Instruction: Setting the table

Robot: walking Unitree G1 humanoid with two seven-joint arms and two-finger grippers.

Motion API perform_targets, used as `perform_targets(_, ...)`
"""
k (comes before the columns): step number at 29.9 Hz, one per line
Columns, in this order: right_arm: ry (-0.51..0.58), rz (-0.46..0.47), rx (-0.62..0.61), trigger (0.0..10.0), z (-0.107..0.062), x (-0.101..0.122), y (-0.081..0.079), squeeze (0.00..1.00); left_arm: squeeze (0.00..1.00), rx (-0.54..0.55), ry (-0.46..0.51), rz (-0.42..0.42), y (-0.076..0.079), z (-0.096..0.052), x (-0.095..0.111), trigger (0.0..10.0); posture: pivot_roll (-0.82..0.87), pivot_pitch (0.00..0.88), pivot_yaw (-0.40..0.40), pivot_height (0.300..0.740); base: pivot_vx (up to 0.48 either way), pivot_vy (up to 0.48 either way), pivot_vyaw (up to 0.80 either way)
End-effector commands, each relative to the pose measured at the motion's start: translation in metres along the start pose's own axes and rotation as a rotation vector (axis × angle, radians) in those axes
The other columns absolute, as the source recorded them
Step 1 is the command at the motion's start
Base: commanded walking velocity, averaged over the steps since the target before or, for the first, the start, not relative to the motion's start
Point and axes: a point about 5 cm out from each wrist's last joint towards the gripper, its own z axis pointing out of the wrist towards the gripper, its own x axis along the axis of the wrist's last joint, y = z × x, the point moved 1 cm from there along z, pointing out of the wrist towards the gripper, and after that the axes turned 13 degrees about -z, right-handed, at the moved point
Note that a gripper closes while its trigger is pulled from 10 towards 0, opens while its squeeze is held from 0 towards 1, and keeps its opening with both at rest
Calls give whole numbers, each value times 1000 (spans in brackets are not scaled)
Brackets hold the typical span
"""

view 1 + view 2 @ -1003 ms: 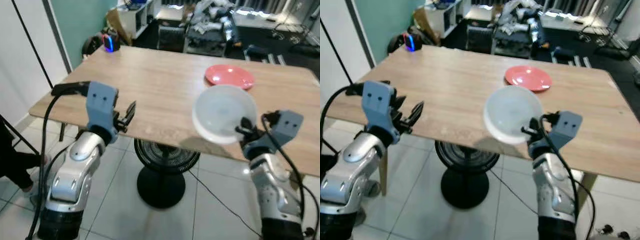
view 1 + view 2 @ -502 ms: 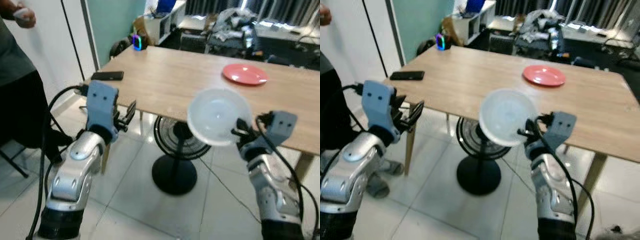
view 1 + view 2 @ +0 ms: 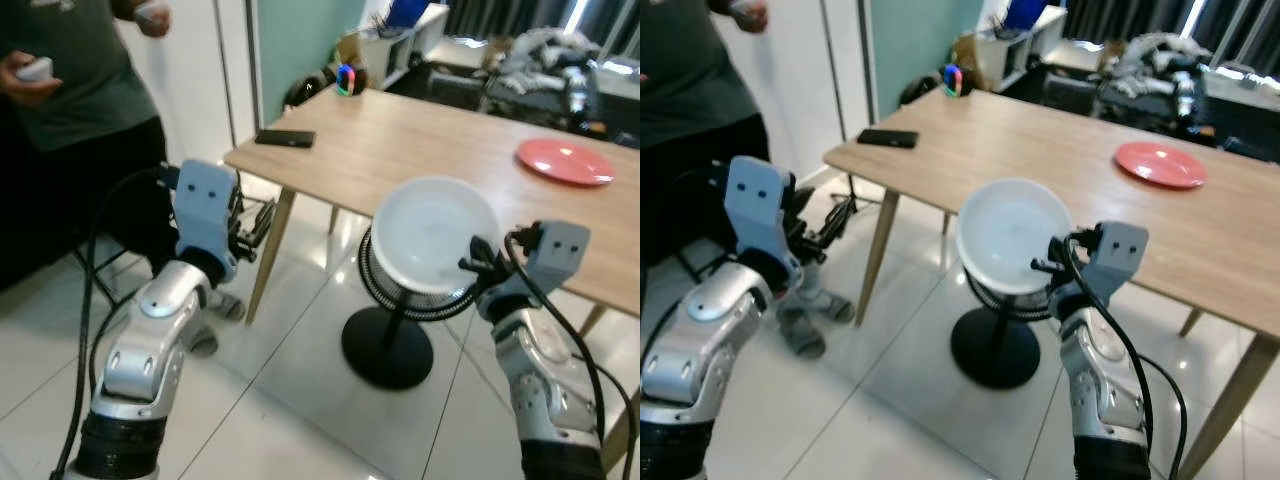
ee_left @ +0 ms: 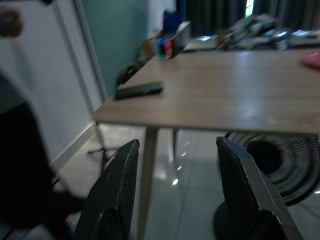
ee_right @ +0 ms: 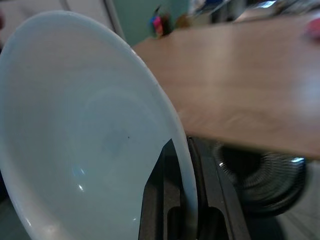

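Bowl (image 3: pixel 432 234), white, is sitting pinched by its rim in right gripper (image 3: pixel 478 268) jaws, off the wooden bench (image 3: pixel 450 160) edge, above fan (image 3: pixel 400 300) on tiled floor (image 3: pixel 280 400). Left gripper (image 3: pixel 255 225) jaws are gaping, empty. Vs 1 s ago, camera is further back; person (image 3: pixel 70 110) & phone (image 3: pixel 284 138) now showing. Red plate (image 3: pixel 565 161) on bench.

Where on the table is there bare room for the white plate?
The wooden table is bare across its middle and near edge, between the black phone at the left corner and the red plate on the right. The right gripper holds the white plate. The far left corner holds a small colourful object.
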Motion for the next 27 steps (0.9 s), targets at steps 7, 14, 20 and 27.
perform_targets(7, -10, -10, 12, 10000, -2, -2, -1, 0, 0, -12, -10, 2, 4, 1, -1, 10000, -24, 0, 47, 740, 0, 0, 744)
perform_targets(14, -13, -19, 40, 10000, -3, -4, -5, 0, 0, -19, -20, 6, 5, 1, -3, 10000, -23, 0, 47, 740, 0, 0, 744)
perform_targets(20, -21, -23, 107, 10000, -5, -7, -19, 0, 0, -26, -60, 23, 8, -3, -13, 10000, -20, 0, 46, 740, 0, 0, 744)
perform_targets(27, -90, -37, 237, 10000, -21, -33, -48, 0, 0, -18, -199, 79, 1, -20, -52, 10000, -15, 0, 45, 740, 0, 0, 744)
